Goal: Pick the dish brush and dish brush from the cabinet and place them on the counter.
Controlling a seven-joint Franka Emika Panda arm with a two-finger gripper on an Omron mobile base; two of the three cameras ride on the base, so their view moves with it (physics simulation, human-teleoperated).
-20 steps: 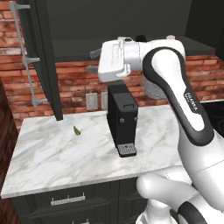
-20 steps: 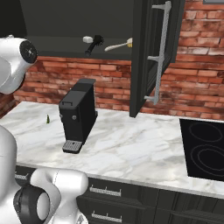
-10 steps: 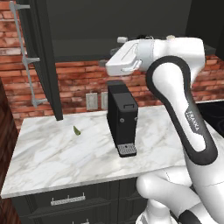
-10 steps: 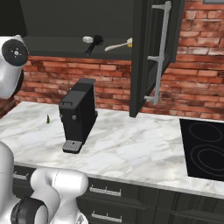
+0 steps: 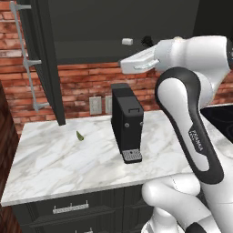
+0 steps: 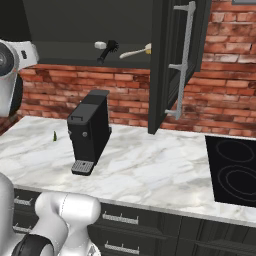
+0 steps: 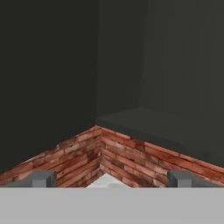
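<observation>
On the open upper cabinet's shelf lies a dish brush with a white handle and black bristles (image 6: 107, 47), also seen as the dish brush (image 5: 128, 41) from the left. Right beside it lies a second dish brush (image 6: 134, 51) with a cream handle and a yellow head. My gripper (image 7: 111, 179) is open, its fingertips (image 7: 43, 178) far apart with nothing between them. It faces the cabinet's dark inner corner and the brick wall below. The white hand (image 5: 136, 61) hovers just under the shelf's edge, below the brushes.
A black coffee machine (image 5: 126, 120) stands on the marble counter (image 5: 59, 159) under my hand. The open cabinet door (image 6: 172, 60) hangs to the right and another door (image 5: 45, 54) to the left. A small green object (image 5: 79, 135) lies on the counter. A stove top (image 6: 232, 170) is at the right.
My arm has swung to the right in the left base view, with the elbow lowered. The hand shifted slightly right under the shelf. The brushes have not moved.
</observation>
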